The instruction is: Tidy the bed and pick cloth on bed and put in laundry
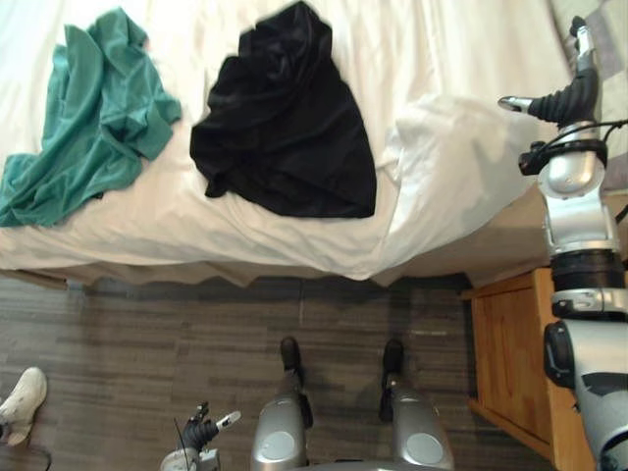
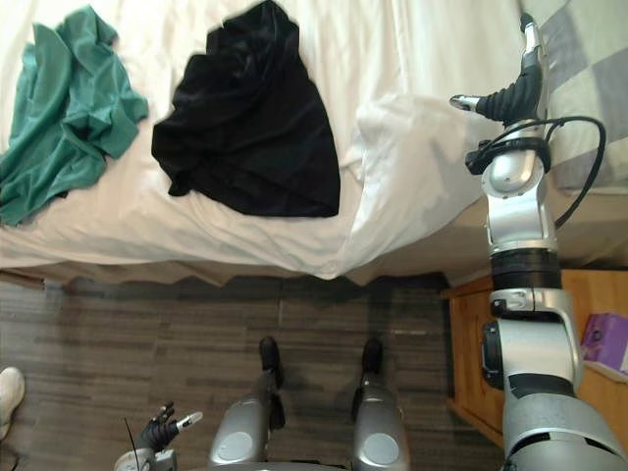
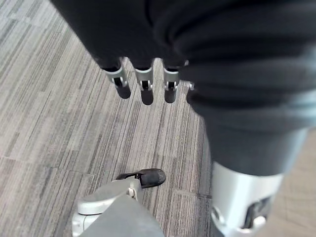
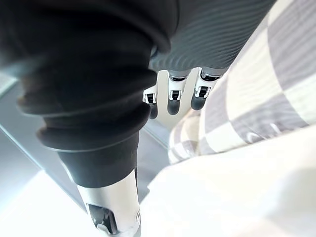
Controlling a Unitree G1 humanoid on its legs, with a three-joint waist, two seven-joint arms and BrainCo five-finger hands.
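A black cloth (image 1: 285, 128) lies crumpled in the middle of the white-sheeted bed (image 1: 442, 167). A teal cloth (image 1: 88, 118) is bunched at the bed's left side, near the front edge. My right hand (image 1: 574, 93) is raised over the bed's right side, well right of the black cloth, open and holding nothing; its fingers (image 4: 173, 96) are straight beside a grey-checked pillow (image 4: 276, 74). My left hand (image 1: 201, 432) hangs low over the floor in front of the bed, with its fingers (image 3: 143, 89) straight and nothing in them.
A wooden nightstand (image 1: 515, 353) stands at the bed's right, with a purple item (image 2: 603, 339) on top. The checked pillow (image 2: 579, 88) lies at the bed's right end. A person's white shoe (image 1: 22, 397) rests on the grey striped floor (image 3: 59, 98) at the left.
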